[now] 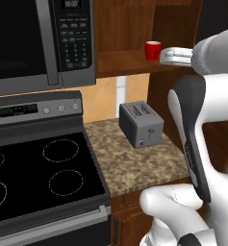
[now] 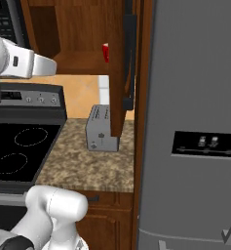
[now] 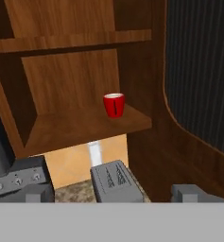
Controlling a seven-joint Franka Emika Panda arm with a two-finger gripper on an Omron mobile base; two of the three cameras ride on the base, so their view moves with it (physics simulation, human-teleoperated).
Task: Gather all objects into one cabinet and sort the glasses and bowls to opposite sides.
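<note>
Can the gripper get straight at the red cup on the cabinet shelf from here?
Probably yes: the gripper is open, the red cup stands upright near the shelf's front edge, nothing between.

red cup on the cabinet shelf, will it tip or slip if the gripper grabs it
The red cup looks rigid and small, so probably light. Its glossy, slightly tapered wall may slip between closing fingers. It stands upright near the shelf front edge, so a sideways nudge could tip it or send it off.

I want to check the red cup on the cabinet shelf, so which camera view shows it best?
The hand view: the red cup stands whole and unobstructed on the shelf, rim and side both visible. The left base view shows it smaller, beside the arm. The right base view shows a sliver, mostly hidden behind the cabinet door.
</note>
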